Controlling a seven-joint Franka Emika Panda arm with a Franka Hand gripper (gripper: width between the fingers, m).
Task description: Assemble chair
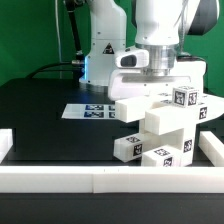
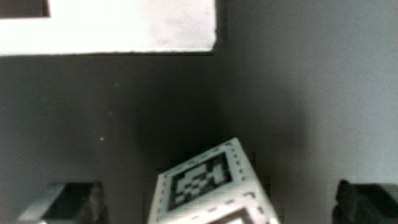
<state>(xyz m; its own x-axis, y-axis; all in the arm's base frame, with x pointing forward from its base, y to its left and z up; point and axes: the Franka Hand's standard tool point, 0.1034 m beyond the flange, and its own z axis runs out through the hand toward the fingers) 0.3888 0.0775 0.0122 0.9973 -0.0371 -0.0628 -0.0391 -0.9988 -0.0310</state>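
A black tabletop point(image 1: 45, 115) fills my remote feed, backed by a green wall behind the arm's white base. Nearest the exterior camera, a long low white border rail point(image 1: 95, 180) runs across the front edge, with a second short rail end point(image 1: 5, 143) at the exterior view's left and a third point(image 1: 212, 148) at the exterior view's right.

Just behind the front rail stands the chair point(image 1: 160, 125), a stacked cluster of white chunky parts; I count at least four blocks piled together, one long piece lying across the upper part of the stack and smaller blocks below. I can make out about eight black-and-white square tags on their faces, though the lower ones are too small to count with certainty.

Farther back, on the exterior view's left of the pile, one marker board point(image 1: 88, 111) lies flat on the table.

Behind the pile hangs the gripper point(image 1: 158, 82), its jaws spread wide and holding nothing. In my wrist view the two dark fingertips point(image 2: 64, 203) stand well apart on either side of a single tagged white block point(image 2: 214, 185), without touching it. One pale flat part point(image 2: 107, 27) shows beyond it.
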